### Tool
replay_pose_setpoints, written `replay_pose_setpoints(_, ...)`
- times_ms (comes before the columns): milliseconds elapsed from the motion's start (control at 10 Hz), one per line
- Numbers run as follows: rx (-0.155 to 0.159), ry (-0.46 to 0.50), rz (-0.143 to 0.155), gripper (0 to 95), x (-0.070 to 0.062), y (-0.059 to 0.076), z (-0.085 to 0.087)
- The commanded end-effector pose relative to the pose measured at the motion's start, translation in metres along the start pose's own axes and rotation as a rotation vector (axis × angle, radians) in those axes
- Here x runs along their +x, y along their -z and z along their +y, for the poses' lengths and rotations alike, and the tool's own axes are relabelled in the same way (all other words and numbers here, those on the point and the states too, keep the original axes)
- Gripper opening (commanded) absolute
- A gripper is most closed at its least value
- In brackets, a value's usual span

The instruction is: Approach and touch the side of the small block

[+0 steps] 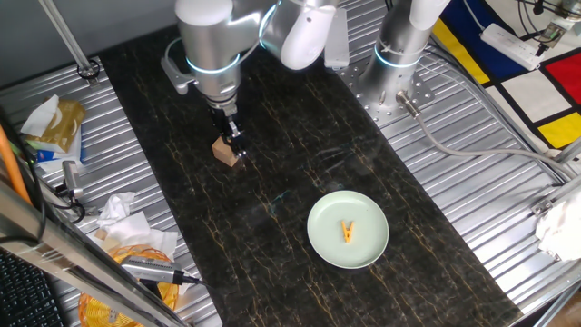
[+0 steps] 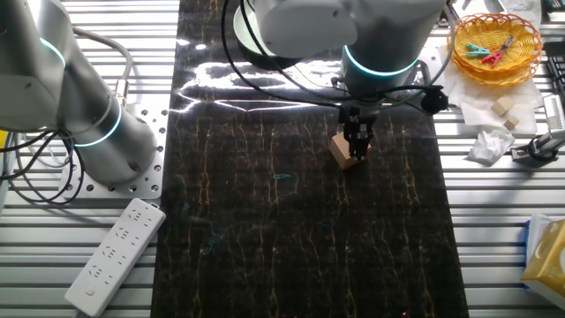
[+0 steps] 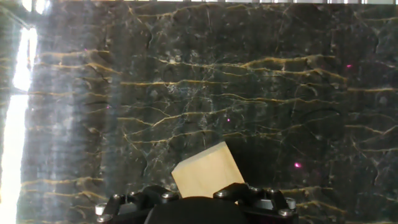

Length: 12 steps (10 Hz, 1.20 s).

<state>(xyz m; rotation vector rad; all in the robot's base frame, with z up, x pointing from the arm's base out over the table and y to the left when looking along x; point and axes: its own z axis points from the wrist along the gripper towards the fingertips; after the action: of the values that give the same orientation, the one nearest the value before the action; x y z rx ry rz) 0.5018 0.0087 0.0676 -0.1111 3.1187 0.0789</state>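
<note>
The small block (image 1: 227, 153) is a tan wooden cube on the dark marble mat, left of centre. It also shows in the other fixed view (image 2: 341, 148) and at the bottom centre of the hand view (image 3: 208, 171). My gripper (image 1: 236, 142) hangs straight down with its fingers close together, the tips against the block's right side and upper edge. The other fixed view shows the fingertips (image 2: 358, 148) touching the block's side. The fingers hold nothing. The hand view shows the gripper body at the bottom edge.
A pale green plate (image 1: 318, 227) with a yellow-orange clothespin (image 1: 348, 232) lies on the mat to the front right. A second arm's base (image 1: 399, 54) stands at the back. Crumpled paper and clutter (image 1: 136, 238) lie to the left. A power strip (image 2: 115, 256) and a basket (image 2: 494, 40) are off the mat.
</note>
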Motion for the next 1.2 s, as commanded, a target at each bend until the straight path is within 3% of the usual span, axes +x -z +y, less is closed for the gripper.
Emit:
replay_pose_setpoints(100,0.0,0.012,0.011,95.0,-0.002,0.006,-0.001)
replay_pose_setpoints(400,0.01,0.021,0.056,95.0,-0.013,0.022,0.0)
replay_pose_setpoints(1200,0.003,0.015,0.064,95.0,-0.022,0.026,0.004)
